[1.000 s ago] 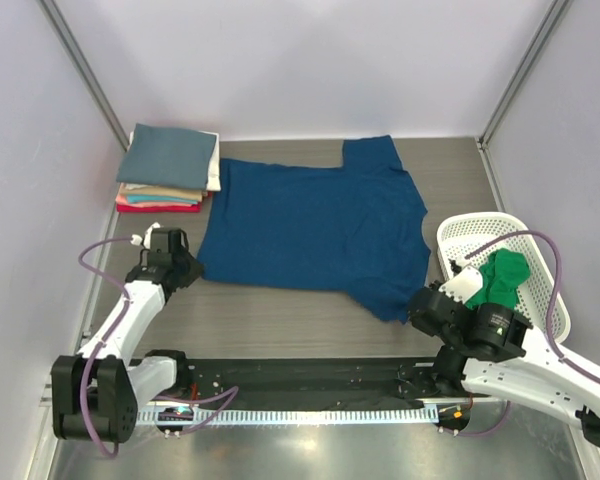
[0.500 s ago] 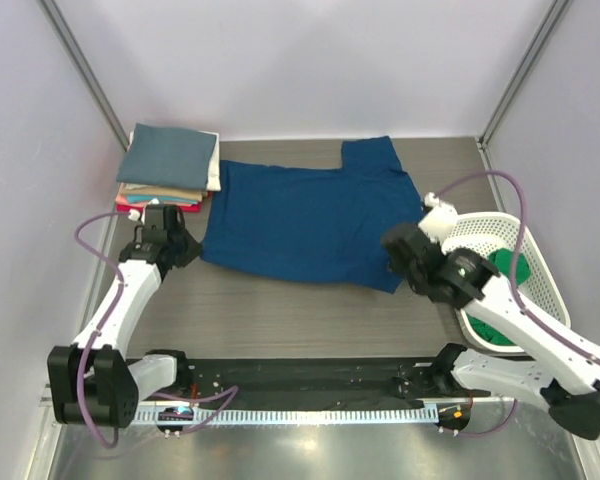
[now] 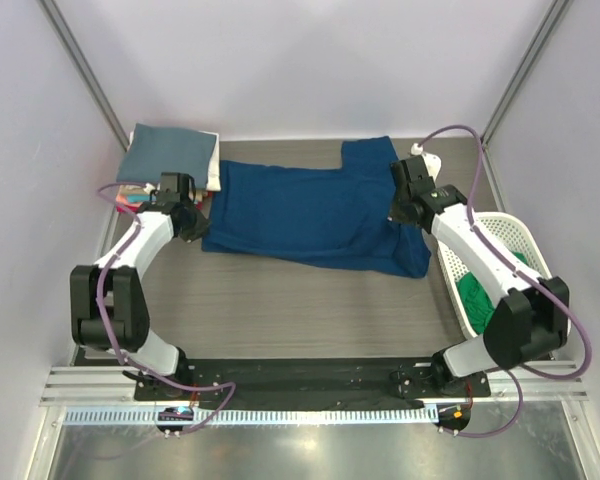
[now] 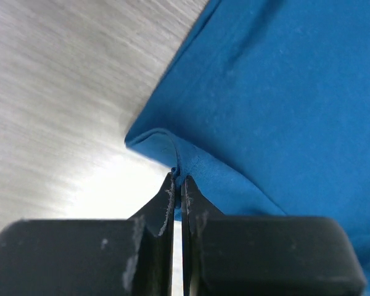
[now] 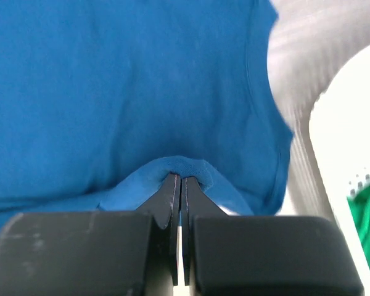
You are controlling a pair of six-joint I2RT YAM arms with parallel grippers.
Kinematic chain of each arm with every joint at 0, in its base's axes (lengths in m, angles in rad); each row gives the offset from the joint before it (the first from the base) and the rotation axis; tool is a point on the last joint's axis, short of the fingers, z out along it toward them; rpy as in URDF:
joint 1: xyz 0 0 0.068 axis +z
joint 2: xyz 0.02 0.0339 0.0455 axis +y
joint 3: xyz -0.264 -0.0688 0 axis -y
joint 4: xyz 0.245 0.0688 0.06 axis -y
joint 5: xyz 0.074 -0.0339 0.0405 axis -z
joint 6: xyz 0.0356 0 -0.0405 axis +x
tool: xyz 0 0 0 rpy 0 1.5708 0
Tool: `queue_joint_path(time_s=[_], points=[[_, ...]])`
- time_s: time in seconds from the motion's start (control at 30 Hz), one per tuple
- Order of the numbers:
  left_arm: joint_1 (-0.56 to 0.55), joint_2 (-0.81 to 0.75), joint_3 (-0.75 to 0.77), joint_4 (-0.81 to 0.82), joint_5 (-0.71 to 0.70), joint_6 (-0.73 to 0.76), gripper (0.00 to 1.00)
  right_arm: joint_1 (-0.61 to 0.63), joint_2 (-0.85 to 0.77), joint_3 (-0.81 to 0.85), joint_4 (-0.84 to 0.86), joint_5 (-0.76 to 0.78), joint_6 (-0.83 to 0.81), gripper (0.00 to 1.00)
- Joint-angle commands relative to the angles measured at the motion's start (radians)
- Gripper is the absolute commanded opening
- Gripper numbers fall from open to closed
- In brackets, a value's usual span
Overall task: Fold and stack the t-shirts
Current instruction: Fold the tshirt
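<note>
Left hand [image 4: 177,180] clamped on left edge of dark blue cloth t-shirt [image 3: 300,215]; right hand [image 5: 177,179] clamped on bunched right side.

One blue t-shirt [image 3: 300,205], one green t-shirt [image 3: 475,290], one stack of folded t-shirts [image 3: 165,150], one white mesh basket [image 3: 510,222], two robot arms [image 3: 145,235] [image 3: 470,235].

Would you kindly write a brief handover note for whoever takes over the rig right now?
Grippers: left gripper shut on the blue t-shirt at its left corner; right gripper shut on its right side.
The shirt lies spread on the table, folded stack at far left, green t-shirt in the white basket.
Done: the stack. Left: fold and stack the blue, then the green.
</note>
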Motion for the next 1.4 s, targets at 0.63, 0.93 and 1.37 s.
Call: queue_joint_path(time_s=[0.63,0.93,1.37], points=[[0.033,0.363,0.405,-0.069,0.045,0.042,0.54,-0.184,0.691,0.785,-0.021,-0.136,-0.247,0.67],[0.033,0.072,0.107,-0.007,0.005,0.022,0.84,-0.188,0.327,0.283,0.054,-0.103,-0.068,0.91],[0.034,-0.027,-0.236,0.28,0.044,-0.105,0.8,-0.205,0.056,-0.305,0.249,-0.277,0.075,0.8]])
